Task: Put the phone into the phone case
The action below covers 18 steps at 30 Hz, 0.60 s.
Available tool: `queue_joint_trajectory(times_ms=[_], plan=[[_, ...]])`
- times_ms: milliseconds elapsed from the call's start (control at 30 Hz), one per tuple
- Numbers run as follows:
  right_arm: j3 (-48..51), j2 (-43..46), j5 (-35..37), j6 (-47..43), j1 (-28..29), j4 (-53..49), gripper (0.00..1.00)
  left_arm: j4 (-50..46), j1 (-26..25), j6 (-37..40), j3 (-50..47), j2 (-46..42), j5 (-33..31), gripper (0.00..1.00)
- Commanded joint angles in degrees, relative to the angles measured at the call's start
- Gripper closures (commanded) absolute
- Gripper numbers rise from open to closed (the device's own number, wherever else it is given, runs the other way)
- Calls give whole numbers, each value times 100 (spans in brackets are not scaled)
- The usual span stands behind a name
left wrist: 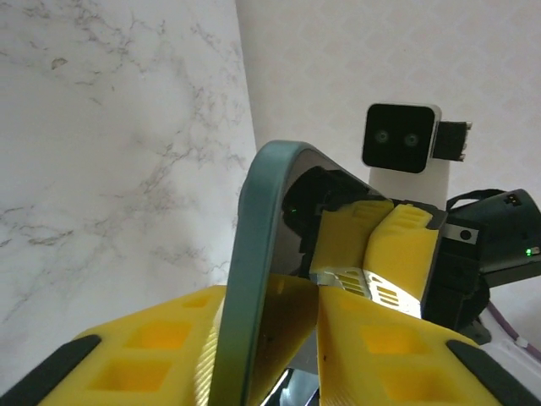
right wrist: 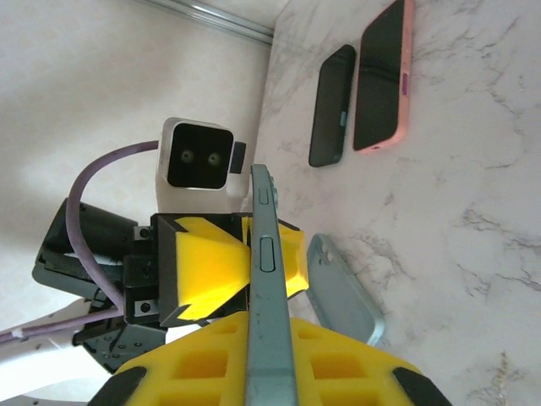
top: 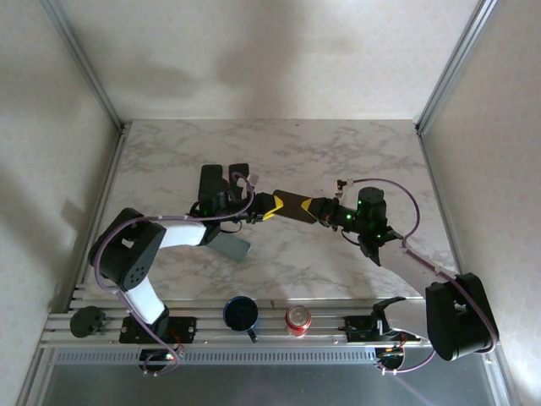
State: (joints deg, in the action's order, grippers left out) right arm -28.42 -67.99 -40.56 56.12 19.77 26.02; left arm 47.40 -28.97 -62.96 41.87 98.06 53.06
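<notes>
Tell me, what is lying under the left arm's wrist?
A grey phone case lies flat on the marble table. The left arm covers its far end, so that part cannot be seen.

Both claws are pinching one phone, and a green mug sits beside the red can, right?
Not quite: the mug is dark blue, not green, as the top external view shows. Only the right gripper pinches the phone, and the red can sits beside the mug.
</notes>
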Motion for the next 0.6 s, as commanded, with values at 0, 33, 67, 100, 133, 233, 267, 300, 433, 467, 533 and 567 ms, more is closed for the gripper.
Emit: queue_joint_trajectory(times_ms=[0, 33, 67, 100, 133, 233, 267, 300, 433, 467, 533, 567], plan=[[-155, 157, 14, -483, 80, -456, 100, -9, -6, 106, 96, 7, -196, 65], [-162, 178, 23, -494, 80, -494, 100, -35, 20, 116, 79, -8, -226, 64], [-172, 211, 27, -501, 80, -524, 100, -51, 43, 126, 55, -21, -241, 64], [-188, 241, 31, -513, 85, -581, 100, -75, 86, 147, 20, -49, -247, 64], [-210, 263, 35, -529, 80, -626, 100, -101, 129, 161, -14, -78, -265, 63], [-305, 315, 23, -582, 87, -789, 100, -243, 310, 237, -178, -223, -315, 63], [-341, 323, 19, -593, 86, -840, 100, -337, 389, 282, -240, -296, -335, 62], [-375, 321, 13, -614, 84, -892, 100, -459, 473, 352, -296, -383, -355, 62], [-526, 269, -46, -672, 80, -1025, 100, -1162, 784, 739, -529, -802, -430, 62], [-556, 243, -59, -677, 81, -1029, 100, -1489, 858, 901, -592, -954, -517, 63], [-596, 201, -76, -681, 81, -1020, 100, -2217, 949, 1279, -651, -1249, -732, 63], [-624, 159, -89, -680, 84, -1020, 100, -2707, 976, 1539, -641, -1412, -909, 63]])
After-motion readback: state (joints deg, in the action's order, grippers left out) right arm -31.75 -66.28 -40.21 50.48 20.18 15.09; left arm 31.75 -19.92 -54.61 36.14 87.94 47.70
